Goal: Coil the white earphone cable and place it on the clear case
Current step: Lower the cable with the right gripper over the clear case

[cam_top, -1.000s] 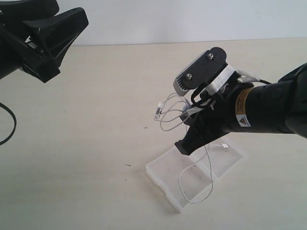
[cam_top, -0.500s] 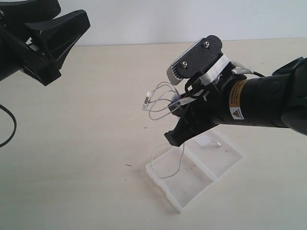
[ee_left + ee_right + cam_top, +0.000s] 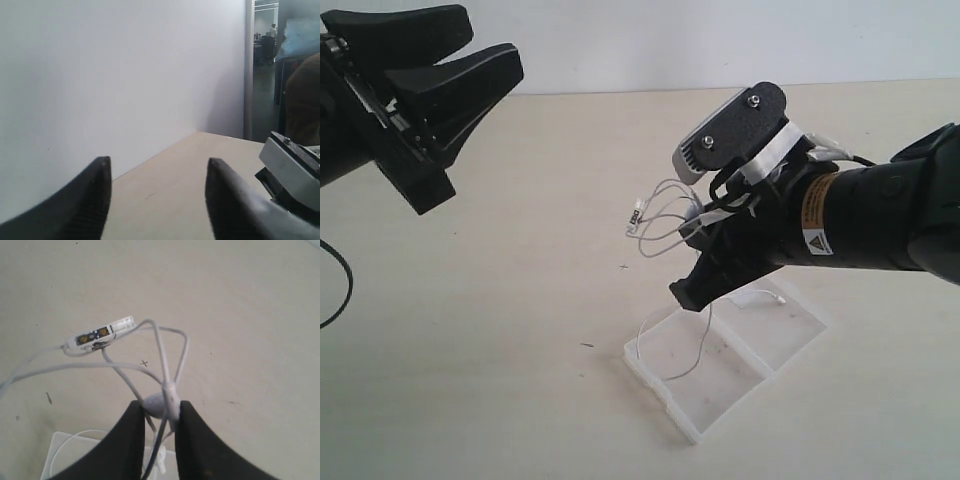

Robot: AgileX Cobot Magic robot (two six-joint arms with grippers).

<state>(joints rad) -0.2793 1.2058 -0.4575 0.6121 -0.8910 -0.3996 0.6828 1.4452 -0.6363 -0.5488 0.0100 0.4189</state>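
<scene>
Pale surface (image 3: 500,300), white wall behind: cable gathered, not yet set down.
Your right end effector (image 3: 161,407) is clenched on the bunched white earphone cable (image 3: 169,390), loops fanning toward 9 o'clock. It hovers above the clear case (image 3: 780,335) at 5 o'clock in the exterior view, and one strand droops onto the case. Your left end effector (image 3: 159,172), up at 10 o'clock, is released and empty. Judgement: coil loose, partly done; lowering and letting go remain.

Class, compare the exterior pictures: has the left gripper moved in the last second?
Yes. The left gripper has come rightward, further into view, toward the unmoved clear case.
</scene>
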